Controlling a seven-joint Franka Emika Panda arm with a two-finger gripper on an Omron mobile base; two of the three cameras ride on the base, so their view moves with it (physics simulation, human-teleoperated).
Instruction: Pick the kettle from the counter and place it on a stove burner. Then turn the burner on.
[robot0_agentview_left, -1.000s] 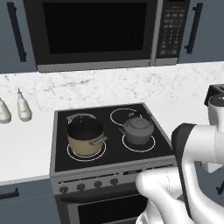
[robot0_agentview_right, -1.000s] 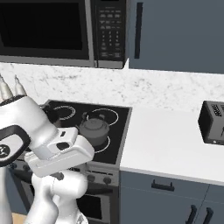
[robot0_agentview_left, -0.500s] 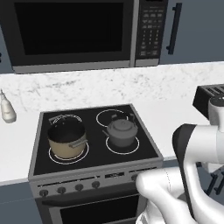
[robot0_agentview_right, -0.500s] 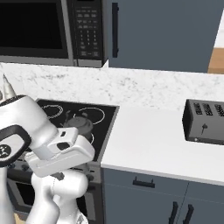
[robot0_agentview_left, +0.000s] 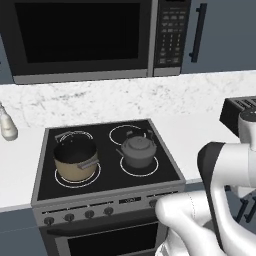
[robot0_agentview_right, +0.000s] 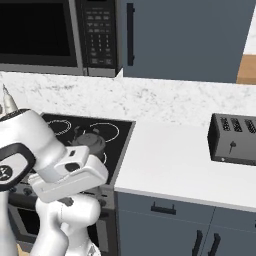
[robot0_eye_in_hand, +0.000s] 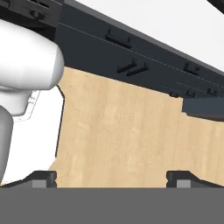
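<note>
Kettle (robot0_agentview_left: 136, 151) sits upright on the front right stove burner (robot0_agentview_left: 153, 170) of the black glass cooktop (robot0_agentview_left: 165, 150), inside the thin white ring, spout toward 9 o'clock and arched handle over the lid knob. From the right base view the same kettle (robot0_agentview_right: 91, 142) shows just past the arm's white shoulder. Judged from this, the first half of the job is done: kettle is off the counter (robot0_agentview_right: 175, 165) and on a burner. Second half looks open: the ring under the kettle is black, no red glow, so the burner reads as off and the knob is yet to be turned. Gripper (robot0_eye_in_hand: 112, 179) hangs low with its two tips spread wide apart and nothing between them, looking across pale wood floor (robot0_eye_in_hand: 122, 135) toward dark cabinet fronts; it is well away from the stove, so it must be brought to the front panel. Counts: one kettle; one tan pot (robot0_agentview_left: 75, 158) at 9 o'clock of the kettle, on the front left burner; four ring outlines on the cooktop, two occupied, the two rear ones bare; five knobs (robot0_agentview_left: 69, 216) along the front panel as far as I can make out; one microwave (robot0_agentview_left: 82, 37) above at 12 o'clock; one toaster (robot0_agentview_right: 235, 138) on the counter at 3 o'clock; one small pale shaker (robot0_agentview_left: 7, 125) at far 9 o'clock.
</note>
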